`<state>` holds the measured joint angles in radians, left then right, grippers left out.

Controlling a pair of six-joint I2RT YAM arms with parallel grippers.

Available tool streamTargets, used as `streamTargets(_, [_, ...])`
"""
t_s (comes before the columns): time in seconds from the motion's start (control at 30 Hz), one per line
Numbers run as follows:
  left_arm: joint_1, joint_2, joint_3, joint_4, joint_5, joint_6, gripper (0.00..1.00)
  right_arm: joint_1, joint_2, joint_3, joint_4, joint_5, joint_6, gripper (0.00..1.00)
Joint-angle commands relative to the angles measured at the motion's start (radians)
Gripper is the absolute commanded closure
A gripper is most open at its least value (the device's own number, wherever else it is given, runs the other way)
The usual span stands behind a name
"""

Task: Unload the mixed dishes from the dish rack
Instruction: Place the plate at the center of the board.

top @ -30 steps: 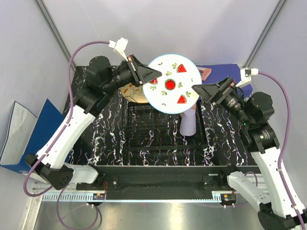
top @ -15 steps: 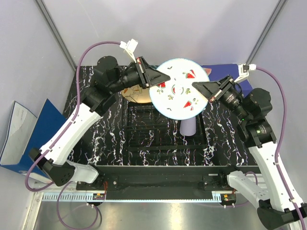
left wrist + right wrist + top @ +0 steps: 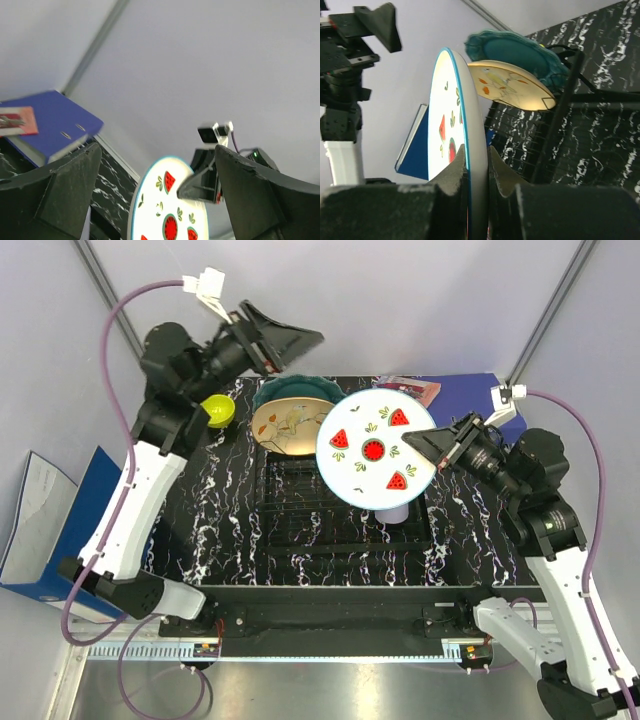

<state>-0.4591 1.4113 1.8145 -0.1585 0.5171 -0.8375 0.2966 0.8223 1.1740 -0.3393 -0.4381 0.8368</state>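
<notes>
White plate (image 3: 375, 450) in right gripper (image 3: 416, 437)

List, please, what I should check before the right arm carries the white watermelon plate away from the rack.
1. The right pincer is shut on the rim of the white plate: ok.
2. The left pincer is open and apart from the plate: ok.
3. The plate is out of the dish rack slots: ok.
4. Gap to the lavender cup beneath it: cannot tell.
5. One-sided grip firm enough: cannot tell.
</notes>
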Motion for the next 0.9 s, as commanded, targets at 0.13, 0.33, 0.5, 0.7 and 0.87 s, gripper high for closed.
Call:
streamTargets(0.13, [0.163, -0.245, -0.165, 0.145, -0.153, -0.017, 0.01, 0.003, -0.046, 0.139, -0.096, 0.35, -0.087, 1.0])
streamTargets(0.33, [0.165, -0.442, -0.337, 0.125, -0.287, 0.074, 0.01, -0.01, -0.002, 0.194, -0.155, 0.625, -0.149, 1.0])
streamTargets(0.5, [0.148, -0.488, -0.402, 0.117, -0.267, 0.049, 0.01, -0.054, 0.058, 0.255, -0.162, 0.711, -0.179, 1.0])
streamTargets(0.7, [0.132, -0.529, -0.486, 0.094, -0.233, 0.04, 0.01, -0.287, 0.208, 0.328, -0.17, 0.576, -0.149, 1.0])
streamTargets(0.87, [0.12, -0.58, -0.575, 0.085, -0.216, 0.038, 0.01, -0.446, 0.359, 0.354, -0.158, 0.517, -0.079, 1.0])
